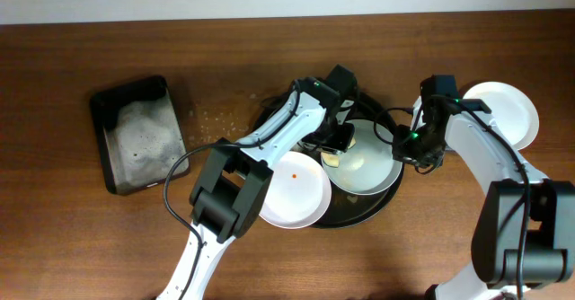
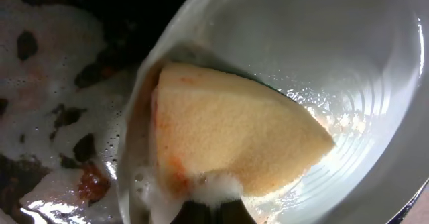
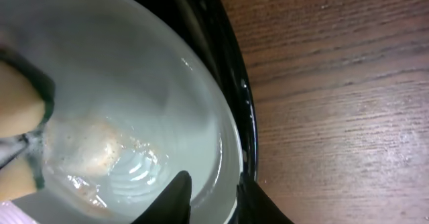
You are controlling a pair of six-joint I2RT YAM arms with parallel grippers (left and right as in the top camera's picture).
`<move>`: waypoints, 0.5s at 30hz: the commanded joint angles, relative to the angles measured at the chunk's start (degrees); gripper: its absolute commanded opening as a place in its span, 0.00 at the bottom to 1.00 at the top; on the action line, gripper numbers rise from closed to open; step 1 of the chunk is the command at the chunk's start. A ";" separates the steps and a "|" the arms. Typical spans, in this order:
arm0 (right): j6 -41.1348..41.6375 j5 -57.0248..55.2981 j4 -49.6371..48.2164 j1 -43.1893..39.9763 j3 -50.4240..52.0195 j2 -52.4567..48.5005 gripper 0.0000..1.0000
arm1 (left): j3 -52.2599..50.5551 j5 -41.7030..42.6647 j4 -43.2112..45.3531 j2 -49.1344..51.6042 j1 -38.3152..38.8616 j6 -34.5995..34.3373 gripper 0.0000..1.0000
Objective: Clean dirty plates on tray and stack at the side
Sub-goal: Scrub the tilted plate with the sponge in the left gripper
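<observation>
Yellow, soft and soaked, the wedge-shaped foam sponge (image 2: 234, 137) is pinched in my left gripper (image 1: 336, 147). The jaws are pressed together on it, and its face lies against the inner wall of the round white shallow plate (image 2: 348, 63). Suds and a faint orange tinge cling to the sponge's lower edge.

My right gripper (image 3: 213, 194) is part open astride that same plate's rim at the tray's right side, one finger inside the wall and one outside. The plate seems tipped rather than flat. It sits inside the large round black tray (image 3: 231, 83), whose floor is patched with foam.

I judge this plate stiff, light and, with its film of water, slippery. The thin rim is the only place to pinch, so I would grip right at the edge and keep sponge pressure modest, or it may slide out.

A second white plate (image 1: 292, 192), marked with a small red spot, overlaps the tray's left rim. A third white plate (image 1: 508, 111) rests on the wooden table (image 1: 90, 246), right of the tray and apart from it. Well left of the tray stands a rectangular black tub (image 1: 130, 88) of foam.
</observation>
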State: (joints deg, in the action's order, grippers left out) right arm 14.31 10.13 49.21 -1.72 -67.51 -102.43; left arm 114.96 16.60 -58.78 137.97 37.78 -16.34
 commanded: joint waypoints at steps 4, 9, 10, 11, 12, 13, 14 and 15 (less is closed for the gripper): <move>-0.55 -0.07 -0.83 -0.17 0.22 -4.90 0.24 | -2.51 -4.85 -1.09 1.92 -2.67 -0.68 0.00; -0.52 -0.15 -0.76 -0.17 0.24 -6.01 0.20 | -2.51 -5.09 -1.49 1.92 -2.71 -0.24 0.00; -0.42 -0.09 -0.83 -0.17 0.37 -6.69 0.20 | -2.51 -5.07 -1.49 1.92 -2.71 -0.24 0.00; -0.33 -0.04 -1.05 -0.15 0.50 -7.34 0.20 | -2.51 -5.05 -1.49 1.92 -2.71 -0.24 0.00; -0.33 0.15 -1.18 -0.15 0.50 -7.67 0.20 | -2.51 -5.05 -1.46 1.92 -2.71 0.07 0.00; -0.33 0.15 -1.29 -0.17 0.50 -7.67 0.23 | -2.51 -5.09 -1.55 1.92 -2.64 1.11 0.00; -0.33 0.13 -1.29 -0.17 0.50 -7.65 0.30 | -2.51 -5.16 -1.95 1.92 -2.67 1.27 0.00; -0.35 0.11 -0.98 -0.22 0.57 -7.67 0.32 | -2.51 -6.19 -2.56 1.92 -2.84 1.20 0.00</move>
State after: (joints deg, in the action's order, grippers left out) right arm 14.00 11.77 48.53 -1.72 -68.14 -106.52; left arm 114.83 17.61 -59.33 137.97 36.67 -16.69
